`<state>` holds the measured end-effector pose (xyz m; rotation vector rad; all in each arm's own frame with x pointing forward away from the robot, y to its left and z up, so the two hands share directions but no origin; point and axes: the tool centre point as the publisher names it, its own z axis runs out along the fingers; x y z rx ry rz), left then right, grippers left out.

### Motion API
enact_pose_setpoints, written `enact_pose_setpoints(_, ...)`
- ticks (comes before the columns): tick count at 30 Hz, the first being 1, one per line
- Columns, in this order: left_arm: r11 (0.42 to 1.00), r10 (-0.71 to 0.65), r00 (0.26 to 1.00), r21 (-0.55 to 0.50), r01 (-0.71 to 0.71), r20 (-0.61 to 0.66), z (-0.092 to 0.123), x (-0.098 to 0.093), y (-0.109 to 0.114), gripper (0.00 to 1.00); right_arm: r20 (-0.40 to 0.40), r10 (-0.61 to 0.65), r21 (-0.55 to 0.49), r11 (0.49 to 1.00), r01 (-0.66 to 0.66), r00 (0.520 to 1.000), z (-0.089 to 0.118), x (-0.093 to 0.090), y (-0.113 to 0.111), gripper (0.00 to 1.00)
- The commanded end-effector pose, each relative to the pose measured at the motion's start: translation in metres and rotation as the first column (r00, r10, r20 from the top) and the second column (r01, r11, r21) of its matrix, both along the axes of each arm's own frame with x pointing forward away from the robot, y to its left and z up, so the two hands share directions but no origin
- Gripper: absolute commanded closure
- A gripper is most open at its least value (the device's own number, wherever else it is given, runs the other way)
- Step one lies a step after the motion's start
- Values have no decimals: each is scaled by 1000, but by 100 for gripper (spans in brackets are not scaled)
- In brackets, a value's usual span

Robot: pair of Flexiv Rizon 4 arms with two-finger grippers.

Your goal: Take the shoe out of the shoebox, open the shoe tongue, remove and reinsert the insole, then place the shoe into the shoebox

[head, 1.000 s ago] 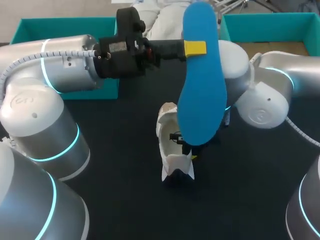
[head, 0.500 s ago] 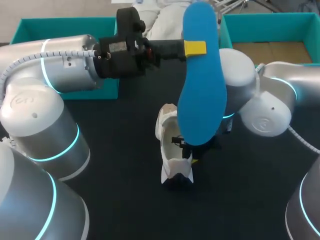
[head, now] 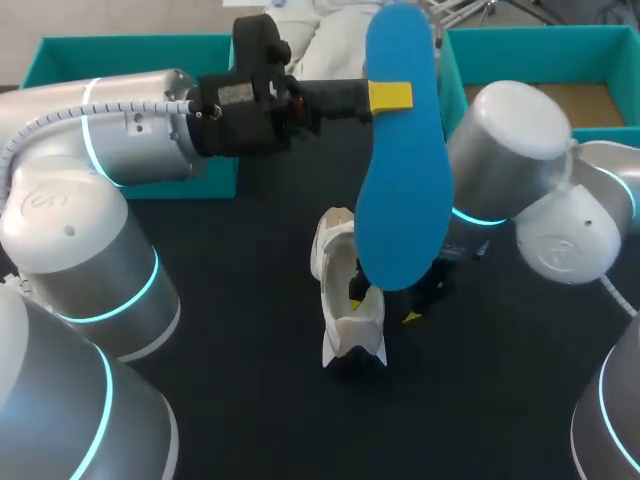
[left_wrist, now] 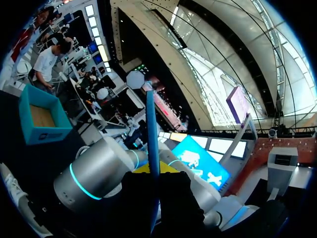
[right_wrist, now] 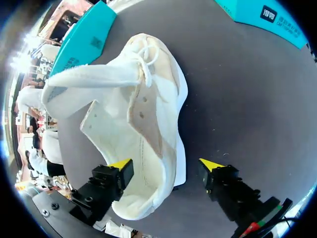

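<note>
dark table [head: 200,400] carries white shoe [head: 338,290]; left gripper [left_wrist: 153,174] clamps blue insole [head: 400,200], right gripper [right_wrist: 166,164] spread astride shoe's wall.

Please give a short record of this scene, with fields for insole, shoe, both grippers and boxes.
insole: blue, held upright above the shoe
shoe: white, on the table, tongue folded out
left gripper: shut on the insole
right gripper: open, one tip at the shoe's opening, the other beside it
boxes: teal box far left, second teal box far right
</note>
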<state>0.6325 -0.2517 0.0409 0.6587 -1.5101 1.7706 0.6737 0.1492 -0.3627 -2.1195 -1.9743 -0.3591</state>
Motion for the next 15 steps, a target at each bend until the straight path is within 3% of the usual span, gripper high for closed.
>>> enact_pose_setpoints(1,1000,3,1000,-2,-3,0,-1,-1,-1,100,8,-3,34,999,2,1000,2,-5,-8,0)
enact_pose_setpoints(9,1000,3,1000,-2,-3,0,-1,-1,-1,100,8,-3,34,999,2,1000,2,-5,-8,0)
enact_pose_setpoints(15,1000,3,1000,-2,-3,0,-1,-1,-1,100,21,-15,153,988,12,1000,18,-4,-9,0)
